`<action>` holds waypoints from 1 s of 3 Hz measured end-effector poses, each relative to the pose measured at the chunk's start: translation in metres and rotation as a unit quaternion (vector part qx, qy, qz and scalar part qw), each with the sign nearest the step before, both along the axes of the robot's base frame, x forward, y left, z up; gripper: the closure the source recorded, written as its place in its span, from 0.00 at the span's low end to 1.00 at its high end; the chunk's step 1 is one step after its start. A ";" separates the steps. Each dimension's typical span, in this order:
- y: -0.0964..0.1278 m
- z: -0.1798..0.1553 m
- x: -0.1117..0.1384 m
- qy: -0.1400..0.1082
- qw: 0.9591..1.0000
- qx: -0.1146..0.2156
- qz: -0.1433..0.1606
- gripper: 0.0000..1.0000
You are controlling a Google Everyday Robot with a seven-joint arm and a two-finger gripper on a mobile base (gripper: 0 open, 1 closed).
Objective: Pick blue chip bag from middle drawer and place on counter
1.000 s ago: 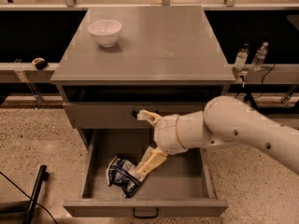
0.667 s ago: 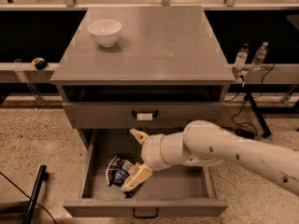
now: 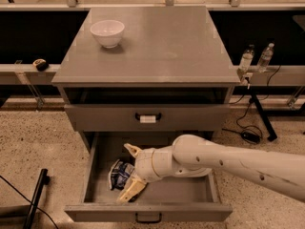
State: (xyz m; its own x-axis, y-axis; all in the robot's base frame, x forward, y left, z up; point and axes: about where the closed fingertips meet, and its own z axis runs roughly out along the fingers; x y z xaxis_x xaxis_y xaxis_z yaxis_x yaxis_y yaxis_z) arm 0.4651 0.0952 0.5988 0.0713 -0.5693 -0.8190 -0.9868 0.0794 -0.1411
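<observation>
Dark-blue crumpled foil chip bag (image 3: 117,174) with white panels lies in the left half of the wide shallow grey middle drawer (image 3: 90,175), which is pulled open below a closed grey tagged drawer (image 3: 95,118) whose handle carries a white label. The cream two-finger claw (image 3: 127,172) on the white robot arm (image 3: 224,162) is down inside the open drawer, its fingers spread wide on either side of the bag; whether they touch it I cannot tell. A small white round bowl (image 3: 107,32) sits near the back left corner of the smooth grey desk (image 3: 167,46).
</observation>
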 end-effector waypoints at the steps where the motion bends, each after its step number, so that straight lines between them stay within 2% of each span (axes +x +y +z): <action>1: -0.014 -0.039 0.007 0.021 0.999 -0.002 -0.030 0.00; 2: -0.026 -0.096 0.012 0.046 0.997 0.000 -0.066 0.00; 3: -0.018 -0.139 0.017 0.065 0.995 0.003 -0.069 0.00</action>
